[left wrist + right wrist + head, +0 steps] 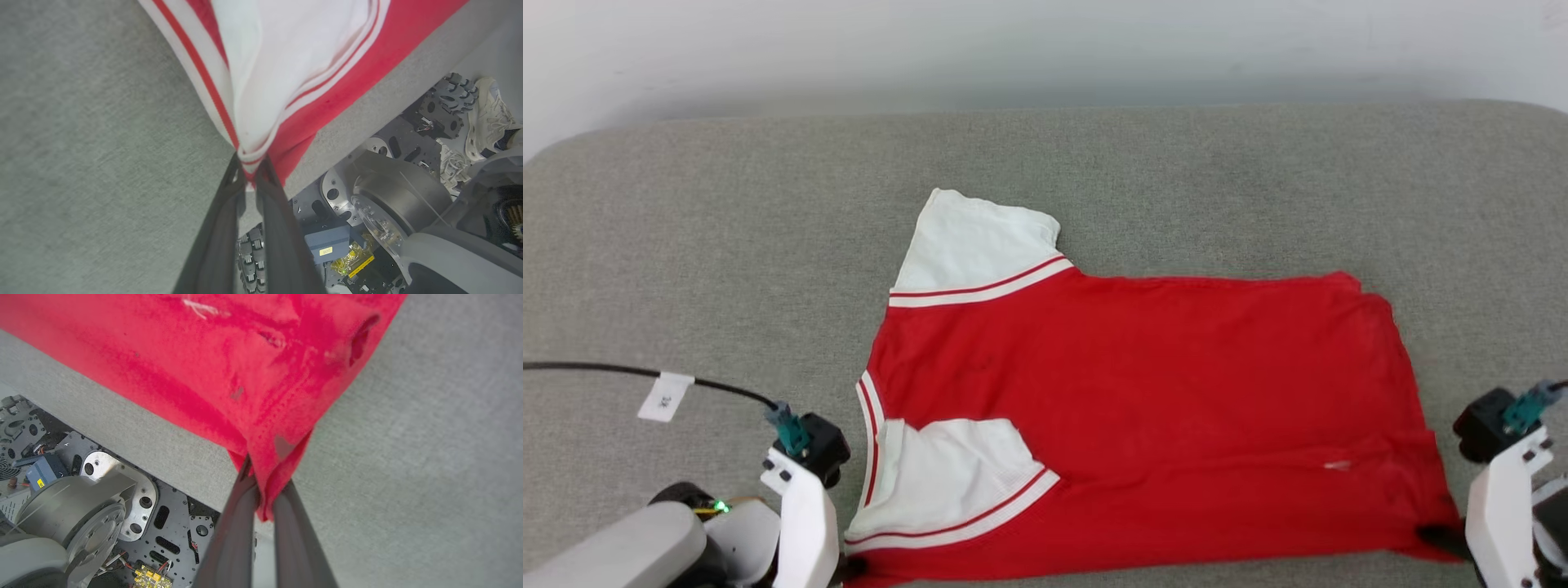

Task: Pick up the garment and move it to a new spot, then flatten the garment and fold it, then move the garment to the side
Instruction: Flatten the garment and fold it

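The garment (1143,408), a red shirt with white sleeves and striped trim, lies spread sideways on the grey table (686,245), collar end to the left. Its near edge stops short of the table's front edge. My left gripper (251,171) is shut on the garment (286,73) at its near left corner, by the white sleeve. My right gripper (265,486) is shut on the garment (229,363) at its near right corner, red cloth bunched between the fingers. In the head view the left gripper (849,567) and right gripper (1441,539) sit at the shirt's two near corners.
A black cable (621,371) with a white tag (666,396) crosses the table at the left. Below the table's front edge the wrist views show my wheeled base (388,196) and a person's shoe (486,118). A pale wall (1045,41) rises behind the table.
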Controlling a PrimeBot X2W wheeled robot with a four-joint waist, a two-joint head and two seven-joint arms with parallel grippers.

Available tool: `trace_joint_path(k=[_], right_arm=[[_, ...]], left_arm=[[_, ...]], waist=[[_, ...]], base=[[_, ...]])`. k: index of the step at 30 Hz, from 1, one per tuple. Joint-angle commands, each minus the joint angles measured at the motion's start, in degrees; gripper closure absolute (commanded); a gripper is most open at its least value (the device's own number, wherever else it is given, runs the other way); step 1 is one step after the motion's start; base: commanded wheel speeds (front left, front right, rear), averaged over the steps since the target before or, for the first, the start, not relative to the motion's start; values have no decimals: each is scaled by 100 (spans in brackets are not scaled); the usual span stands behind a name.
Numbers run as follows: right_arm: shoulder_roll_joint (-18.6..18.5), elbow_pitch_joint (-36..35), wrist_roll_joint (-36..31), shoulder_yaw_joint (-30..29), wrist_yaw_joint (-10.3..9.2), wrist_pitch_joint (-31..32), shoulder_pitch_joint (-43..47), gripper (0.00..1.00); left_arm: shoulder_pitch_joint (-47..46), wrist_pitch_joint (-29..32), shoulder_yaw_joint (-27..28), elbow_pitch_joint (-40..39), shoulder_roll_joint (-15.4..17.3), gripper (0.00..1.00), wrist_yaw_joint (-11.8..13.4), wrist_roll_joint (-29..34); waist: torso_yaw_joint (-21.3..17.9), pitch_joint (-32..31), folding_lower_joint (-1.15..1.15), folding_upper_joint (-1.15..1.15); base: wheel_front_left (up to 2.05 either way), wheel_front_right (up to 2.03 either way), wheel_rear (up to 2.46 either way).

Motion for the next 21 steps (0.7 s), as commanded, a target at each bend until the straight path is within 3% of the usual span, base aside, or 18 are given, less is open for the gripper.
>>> trace_joint_path(k=[1,3,4,5,6,14,18,21], right_arm=[[92,86,-17,-38,-4,17,117,100],[239,263,-81,-74,-4,7,239,100],[308,338,-119,-88,-4,-18,274,76],[361,381,-165,-115,-4,-69,293,15],[423,415,-189,-151,-4,-125,309,0],[476,90,-574,-817,-4,-970,386,0],[716,-174,-1066,-1504,-4,-1714,387,0],[1062,-405,-1564,-2031,-4,-2279,361,0]], left_arm=[[90,-53,-14,7,11,100,41,2],[169,-95,-47,57,-42,100,74,11],[186,-118,-63,92,-65,100,84,43],[186,-143,-73,131,-84,63,95,69],[171,-177,-67,172,-93,0,93,103],[-103,-591,307,-29,153,0,85,115],[-414,-1010,597,-79,257,0,318,495],[-641,-1346,761,42,162,0,529,789]], waist=[[-4,22,0,0],[0,47,0,0],[7,54,0,0],[16,55,0,0],[21,47,0,0],[28,-187,0,0],[-12,-219,0,0],[-95,-164,0,0]], base=[[0,0,0],[0,0,0],[0,0,0],[0,0,0],[0,0,0],[0,0,0],[0,0,0],[0,0,0]])
